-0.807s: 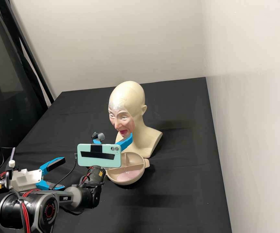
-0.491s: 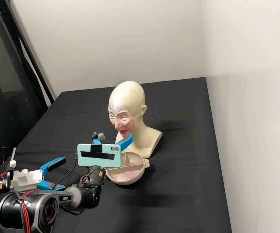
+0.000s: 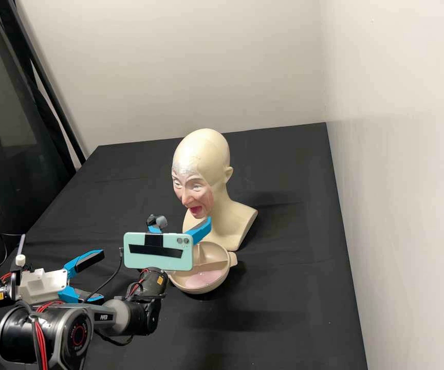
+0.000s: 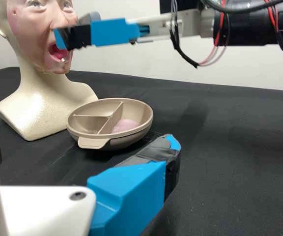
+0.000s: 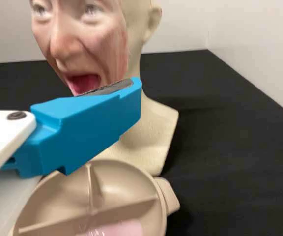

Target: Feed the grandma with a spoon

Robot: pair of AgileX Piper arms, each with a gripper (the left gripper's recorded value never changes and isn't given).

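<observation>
The grandma is a cream mannequin head (image 3: pixel 204 159) with an open red mouth, upright mid-bench. A beige divided bowl (image 3: pixel 230 261) with pink food in one compartment sits just in front of its bust. My right gripper (image 3: pixel 177 226) hangs open above the bowl's far rim, just below the mouth, with nothing between its fingers. In the right wrist view one blue finger (image 5: pixel 82 125) crosses below the mouth of the head (image 5: pixel 97 44), above the bowl (image 5: pixel 131 169). My left gripper (image 3: pixel 80 275) rests open low at the front left, pointing at the bowl (image 4: pixel 131 130).
A mint-green phone (image 3: pixel 158 251) is strapped on the right arm, hiding part of the bowl. A white wall runs along the bench's right side. Dark panels stand to the left. Open black bench lies behind and right of the head.
The right arm with its phone and open fingers has dropped slightly, away from the mouth. The left arm, head and bowl are unmoved.
</observation>
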